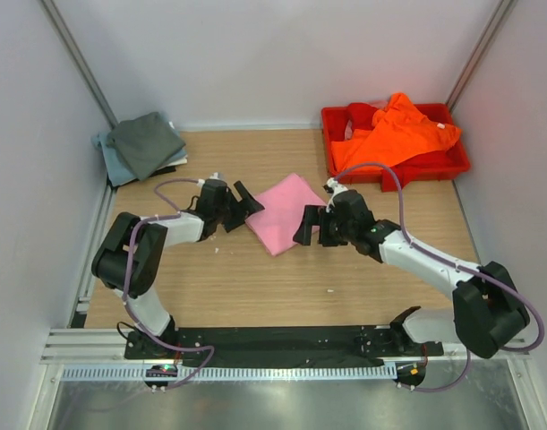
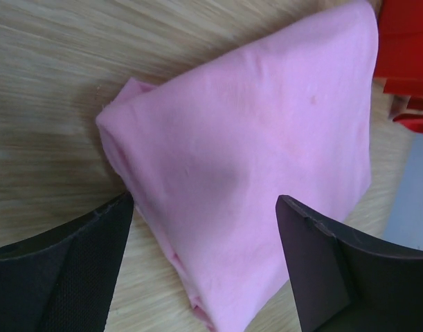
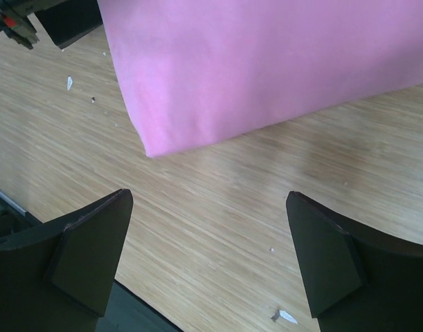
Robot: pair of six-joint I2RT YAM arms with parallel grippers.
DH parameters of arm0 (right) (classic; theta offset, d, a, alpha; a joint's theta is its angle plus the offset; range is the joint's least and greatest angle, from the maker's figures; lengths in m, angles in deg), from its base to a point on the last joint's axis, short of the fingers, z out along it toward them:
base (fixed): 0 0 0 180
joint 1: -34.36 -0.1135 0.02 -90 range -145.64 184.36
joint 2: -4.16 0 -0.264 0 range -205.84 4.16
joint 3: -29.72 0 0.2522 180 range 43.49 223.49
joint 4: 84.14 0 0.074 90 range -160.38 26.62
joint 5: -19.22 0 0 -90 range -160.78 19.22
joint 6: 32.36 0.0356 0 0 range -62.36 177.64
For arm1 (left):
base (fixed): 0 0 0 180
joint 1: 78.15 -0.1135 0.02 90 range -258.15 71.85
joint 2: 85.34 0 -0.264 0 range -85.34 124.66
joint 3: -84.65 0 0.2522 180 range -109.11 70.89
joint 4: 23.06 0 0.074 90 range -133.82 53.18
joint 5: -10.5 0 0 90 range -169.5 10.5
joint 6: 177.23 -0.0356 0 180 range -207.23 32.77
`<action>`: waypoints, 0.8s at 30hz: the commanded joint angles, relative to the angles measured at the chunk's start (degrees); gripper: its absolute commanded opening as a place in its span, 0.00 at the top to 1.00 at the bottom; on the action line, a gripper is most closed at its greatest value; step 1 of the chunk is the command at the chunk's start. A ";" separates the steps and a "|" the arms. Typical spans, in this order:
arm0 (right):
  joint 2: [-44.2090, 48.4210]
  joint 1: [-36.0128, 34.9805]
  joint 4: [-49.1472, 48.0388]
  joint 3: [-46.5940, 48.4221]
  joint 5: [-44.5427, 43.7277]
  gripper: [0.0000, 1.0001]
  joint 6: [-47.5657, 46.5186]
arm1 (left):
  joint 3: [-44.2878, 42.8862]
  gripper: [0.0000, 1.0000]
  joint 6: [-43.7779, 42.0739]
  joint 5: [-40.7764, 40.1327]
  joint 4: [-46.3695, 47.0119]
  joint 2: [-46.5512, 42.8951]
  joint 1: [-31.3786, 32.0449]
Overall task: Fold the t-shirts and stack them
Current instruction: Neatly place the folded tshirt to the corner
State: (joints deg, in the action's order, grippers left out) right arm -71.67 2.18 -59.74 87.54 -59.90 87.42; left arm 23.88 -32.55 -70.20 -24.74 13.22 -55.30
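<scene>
STEP: pink t-shirt (image 1: 286,212) lay folded mid-worktop (image 1: 255,287), unstacked | left fingers (image 2: 66,277) apart, straddling its corner | right fingers (image 3: 86,256) apart, empty, just beside it | NEXT: likely needed pinching, carrying to grey stack (image 1: 146,143)

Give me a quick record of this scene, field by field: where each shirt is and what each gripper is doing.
pink t-shirt: folded, flat mid-table, between both grippers
orange t-shirt: unfolded, heaped in the red tray, back right
dark grey t-shirt: lying on the blue-grey t-shirt, back left corner
left gripper: open, at the pink t-shirt's left edge, not gripping
right gripper: open, over bare wood beside the pink t-shirt's right edge
</scene>
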 commanded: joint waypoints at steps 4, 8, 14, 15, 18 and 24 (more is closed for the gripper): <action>10.78 -0.86 -10.00 -8.36 -5.42 0.00 2.82 | 2.79 0.16 3.86 -7.54 2.69 3.13 0.09; 13.51 -1.30 -14.40 -14.77 -5.34 0.00 4.23 | 1.48 0.20 2.98 -8.86 1.46 4.44 0.00; 14.13 -1.48 -25.91 -23.81 -2.53 0.00 5.29 | 0.60 0.42 3.15 -7.81 3.65 7.08 1.14; 14.31 -1.56 -27.67 -25.06 -2.26 0.00 5.72 | 1.29 0.55 3.77 -7.46 5.40 7.78 1.40; 15.88 -1.57 -31.63 -27.26 -1.73 0.00 5.64 | 2.00 0.74 4.82 -5.61 9.45 9.36 1.76; 16.94 -1.48 -33.83 -29.28 -1.91 0.00 5.64 | -1.77 1.00 2.81 -4.12 5.70 7.45 1.15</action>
State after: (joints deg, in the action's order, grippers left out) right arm -56.74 0.98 -86.28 58.80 -61.67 92.56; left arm 23.77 -27.50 -74.90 -13.31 20.94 -54.03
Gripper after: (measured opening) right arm 0.996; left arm 0.032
